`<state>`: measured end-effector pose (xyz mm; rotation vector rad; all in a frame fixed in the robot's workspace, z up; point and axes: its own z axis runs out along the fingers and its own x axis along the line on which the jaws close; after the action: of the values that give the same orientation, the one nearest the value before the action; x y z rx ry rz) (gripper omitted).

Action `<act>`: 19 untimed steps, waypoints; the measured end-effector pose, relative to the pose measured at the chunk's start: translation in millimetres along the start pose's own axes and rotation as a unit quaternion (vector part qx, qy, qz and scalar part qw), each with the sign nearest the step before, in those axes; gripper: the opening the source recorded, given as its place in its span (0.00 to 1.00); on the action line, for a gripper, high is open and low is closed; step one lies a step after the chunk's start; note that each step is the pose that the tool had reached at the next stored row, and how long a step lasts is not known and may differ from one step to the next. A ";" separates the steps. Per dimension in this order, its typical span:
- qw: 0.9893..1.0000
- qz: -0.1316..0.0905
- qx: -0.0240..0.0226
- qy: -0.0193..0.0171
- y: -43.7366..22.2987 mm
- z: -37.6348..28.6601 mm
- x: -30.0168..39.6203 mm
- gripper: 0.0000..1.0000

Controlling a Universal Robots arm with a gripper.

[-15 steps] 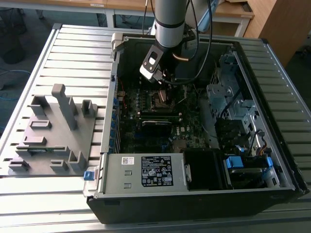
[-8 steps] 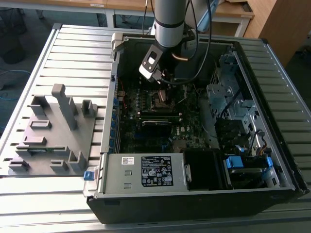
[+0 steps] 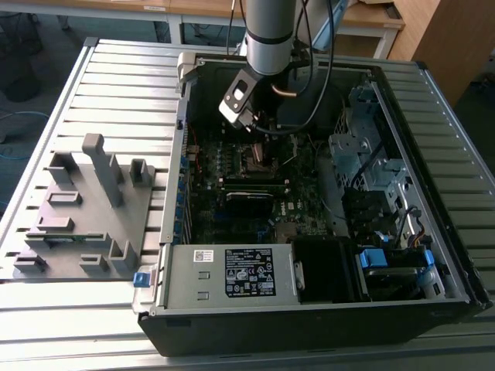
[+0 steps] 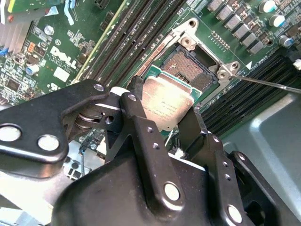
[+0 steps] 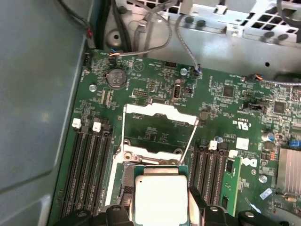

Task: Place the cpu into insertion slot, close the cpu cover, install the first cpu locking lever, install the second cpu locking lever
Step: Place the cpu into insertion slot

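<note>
End effector clamps cpu at insertion slot, memory slots flanking.

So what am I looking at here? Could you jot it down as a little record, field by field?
setting: open computer case on a slatted table
gripper: shut on the cpu
cpu position: held at the edge of the insertion slot, not seated
insertion slot: dark centre uncovered
cpu cover: swung open
</note>
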<state>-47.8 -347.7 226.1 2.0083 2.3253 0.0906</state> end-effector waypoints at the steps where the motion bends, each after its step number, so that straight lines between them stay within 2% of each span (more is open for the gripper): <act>1: 1.000 0.003 0.000 0.000 -0.1 0.0 0.1 0.54; 5: 1.000 0.024 0.000 -0.002 -0.2 0.3 0.2 0.54; 11: 0.998 0.059 0.001 -0.005 -0.3 0.9 0.2 0.54; 19: 0.998 0.065 0.000 -0.002 -3.1 1.1 2.3 0.54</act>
<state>-51.0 -345.9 224.7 2.1558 2.1915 0.0923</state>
